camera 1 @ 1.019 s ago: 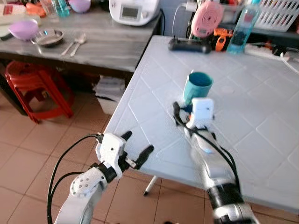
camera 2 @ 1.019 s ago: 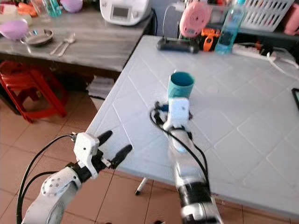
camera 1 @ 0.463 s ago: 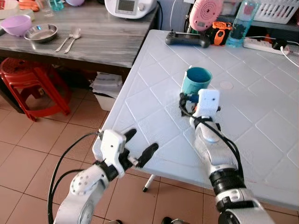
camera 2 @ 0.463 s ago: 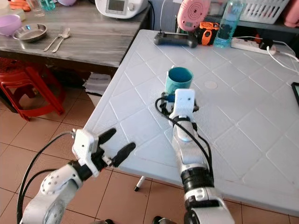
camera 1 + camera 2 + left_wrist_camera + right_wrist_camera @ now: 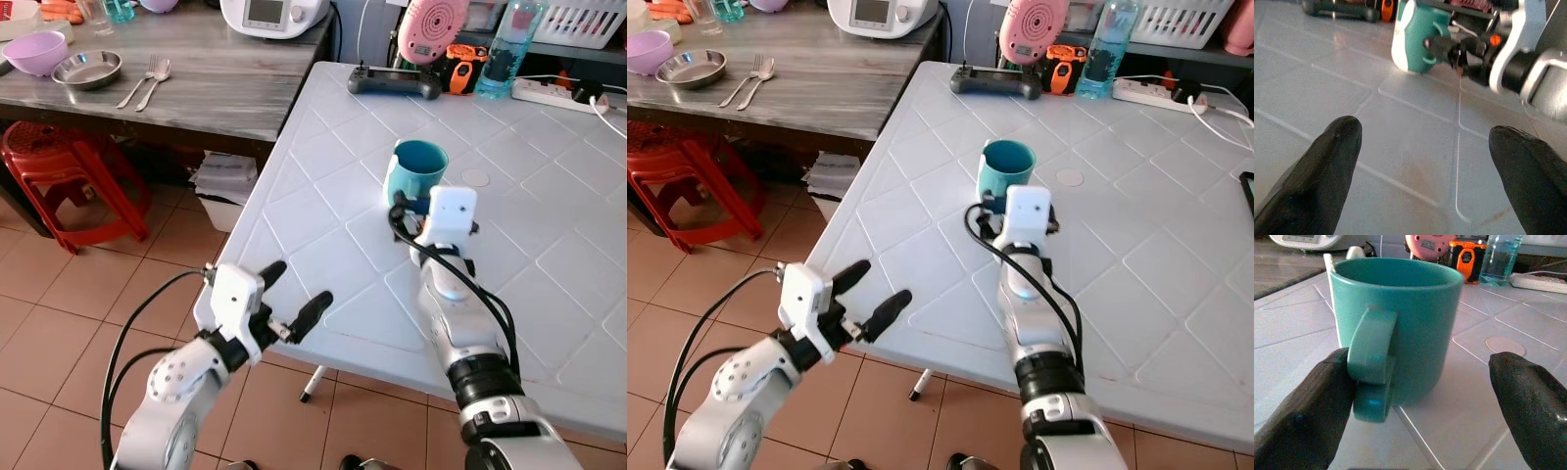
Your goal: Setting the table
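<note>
A teal mug (image 5: 416, 170) stands upright on the white table (image 5: 549, 264), its handle turned toward me. My right gripper (image 5: 1418, 364) is open just in front of it, one finger on each side. One black finger (image 5: 1308, 401) rests against the handle (image 5: 1372, 362); the other finger (image 5: 1530, 396) stands apart from the mug. From the head camera the white wrist housing (image 5: 452, 213) hides these fingers. My left gripper (image 5: 294, 297) is open and holds nothing, hovering at the table's near left edge.
On the grey side table (image 5: 225, 88) to the left lie a purple bowl (image 5: 34, 51), a steel bowl (image 5: 87, 69), and a fork and spoon (image 5: 147, 80). A red stool (image 5: 59, 176) stands beneath it. A black controller (image 5: 394, 82), a bottle (image 5: 500, 49) and a power strip (image 5: 554, 93) line the white table's far edge.
The camera view has shifted and sharpened. My right wrist has shifted slightly to the right beside the mug, which stays put. My left gripper has edged slightly up and further in over the table.
</note>
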You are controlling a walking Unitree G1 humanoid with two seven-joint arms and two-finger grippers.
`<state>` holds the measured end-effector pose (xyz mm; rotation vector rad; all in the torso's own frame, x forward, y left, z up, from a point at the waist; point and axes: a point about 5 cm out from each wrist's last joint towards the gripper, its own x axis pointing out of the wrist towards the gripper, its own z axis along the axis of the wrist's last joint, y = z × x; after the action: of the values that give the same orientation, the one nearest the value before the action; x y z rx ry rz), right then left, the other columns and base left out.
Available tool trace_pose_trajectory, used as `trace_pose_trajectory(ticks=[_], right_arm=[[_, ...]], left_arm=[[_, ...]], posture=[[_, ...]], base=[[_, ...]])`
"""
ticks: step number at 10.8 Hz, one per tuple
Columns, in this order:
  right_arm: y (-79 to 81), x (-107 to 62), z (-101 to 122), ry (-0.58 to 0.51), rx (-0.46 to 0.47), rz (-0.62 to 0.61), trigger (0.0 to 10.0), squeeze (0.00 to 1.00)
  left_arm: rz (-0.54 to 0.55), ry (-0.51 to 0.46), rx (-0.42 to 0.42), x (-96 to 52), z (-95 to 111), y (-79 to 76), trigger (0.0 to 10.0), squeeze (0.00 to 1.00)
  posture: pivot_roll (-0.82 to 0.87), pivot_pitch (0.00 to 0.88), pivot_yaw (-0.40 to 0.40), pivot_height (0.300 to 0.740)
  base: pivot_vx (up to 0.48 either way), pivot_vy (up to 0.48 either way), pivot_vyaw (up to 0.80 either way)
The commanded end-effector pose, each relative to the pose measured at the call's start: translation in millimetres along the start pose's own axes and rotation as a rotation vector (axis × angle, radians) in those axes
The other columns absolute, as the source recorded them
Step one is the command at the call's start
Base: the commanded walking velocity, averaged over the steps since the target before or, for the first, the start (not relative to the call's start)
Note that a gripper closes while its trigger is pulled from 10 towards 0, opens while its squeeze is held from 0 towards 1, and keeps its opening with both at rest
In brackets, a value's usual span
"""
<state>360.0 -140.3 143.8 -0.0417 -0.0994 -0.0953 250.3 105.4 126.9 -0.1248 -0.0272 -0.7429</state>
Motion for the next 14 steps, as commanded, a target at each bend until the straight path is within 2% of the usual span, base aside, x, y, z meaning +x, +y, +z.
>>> trace_pose_trajectory(ticks=[1, 4, 6, 7, 8, 9, 11, 12, 14], right_arm=[[-1.9, -0.8, 3, -0.028, -0.004, 0.000, 10.0, 0.00], [-7.5, 4.8, 8, -0.046, -0.031, -0.009, 10.0, 0.00], [-8.4, 9.5, 10, -0.053, -0.049, -0.007, 10.0, 0.00], [-7.7, 10.5, 9, -0.050, -0.051, -0.003, 9.6, 0.00], [-5.8, 11.6, 9, -0.049, -0.057, 0.008, 2.9, 0.00], [-3.7, 12.1, 8, -0.046, -0.058, 0.014, 2.4, 0.00], [-1.8, 12.2, 6, -0.046, -0.060, 0.022, 2.2, 0.00], [-2.2, 11.9, 6, -0.047, -0.060, 0.022, 1.2, 0.00], [-3.8, 11.1, 5, -0.049, -0.060, 0.018, 0.2, 0.00]], left_arm=[[0.002, -0.019, -0.002, 1.1, 3, -0.1, 10.0, 0.00], [-0.041, -0.038, 0.003, 6.5, 5, 0.7, 10.0, 0.00], [-0.027, -0.059, -0.011, 14.8, 6, -0.1, 10.0, 0.00], [-0.025, -0.059, -0.016, 15.6, 5, -1.6, 10.0, 0.00], [-0.001, -0.065, -0.024, 15.5, 4, -1.4, 10.0, 0.00], [0.012, -0.063, -0.027, 13.8, 2, 0.3, 10.0, 0.00], [0.019, -0.065, -0.029, 12.8, 2, 2.5, 10.0, 0.00], [0.020, -0.067, -0.030, 13.5, 2, 2.4, 10.0, 0.00], [0.015, -0.066, -0.032, 14.4, 1, 1.9, 10.0, 0.00]], posture=[[0.11, 0.149, -0.020, 0.740], [0.09, 0.134, -0.016, 0.740], [0.08, 0.131, -0.018, 0.740], [0.09, 0.130, -0.019, 0.740], [0.09, 0.129, -0.025, 0.740], [0.09, 0.128, -0.028, 0.740], [0.09, 0.127, -0.029, 0.740], [0.09, 0.127, -0.029, 0.740], [0.09, 0.127, -0.029, 0.740]], base=[[0.000, 0.000, 0.00], [0.000, 0.000, 0.00], [0.000, 0.000, 0.00], [0.000, 0.000, 0.00], [0.000, 0.000, 0.00], [0.000, 0.000, 0.00], [0.000, 0.000, 0.00], [0.000, 0.000, 0.00], [0.000, 0.000, 0.00]])
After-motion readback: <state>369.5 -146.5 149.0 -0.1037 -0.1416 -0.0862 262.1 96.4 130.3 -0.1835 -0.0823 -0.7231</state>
